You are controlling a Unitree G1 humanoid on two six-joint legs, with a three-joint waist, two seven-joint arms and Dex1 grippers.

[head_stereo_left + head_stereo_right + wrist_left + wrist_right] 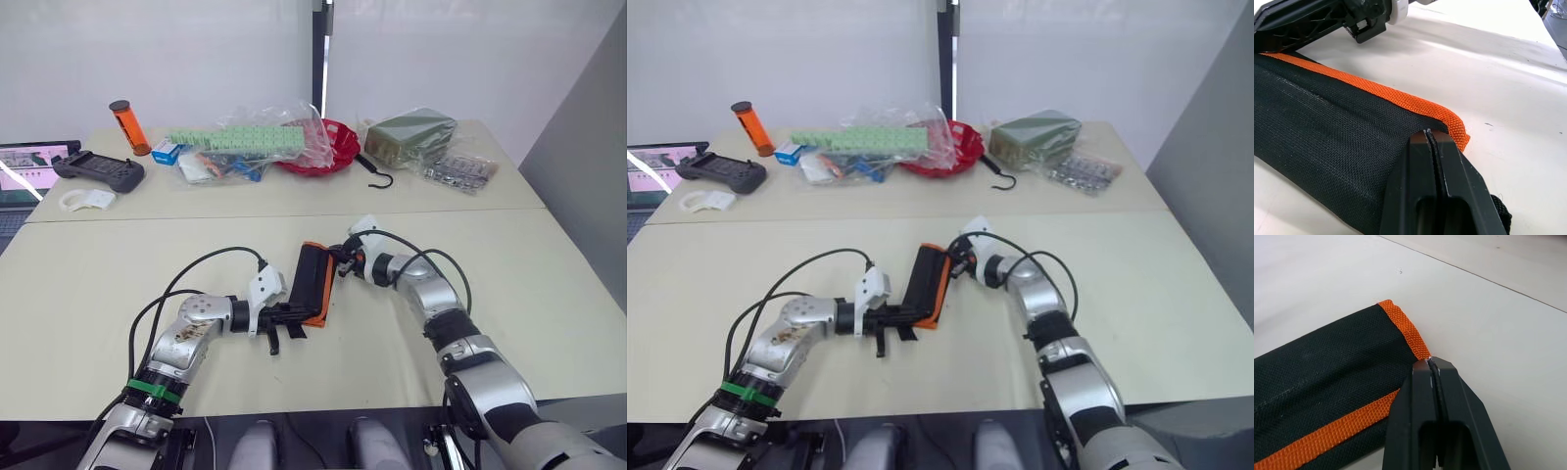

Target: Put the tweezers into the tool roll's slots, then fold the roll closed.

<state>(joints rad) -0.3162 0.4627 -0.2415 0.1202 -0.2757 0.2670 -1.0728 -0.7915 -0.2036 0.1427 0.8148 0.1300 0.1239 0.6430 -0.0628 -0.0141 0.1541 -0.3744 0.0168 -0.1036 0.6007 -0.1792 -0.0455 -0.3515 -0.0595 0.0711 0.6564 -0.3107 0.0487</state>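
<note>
Now tool roll [315,282] folded; both grippers' fingers pinched on opposite ends.

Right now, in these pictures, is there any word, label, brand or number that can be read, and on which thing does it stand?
No text can be read.
Laptop screen: shows an image, any writing too small.
Small blue and white box: print too small.
Orange bottle: no legible label.
Clear bags: contents too small to read.
Tool roll, held between left gripper and right gripper: no lettering visible.
</note>
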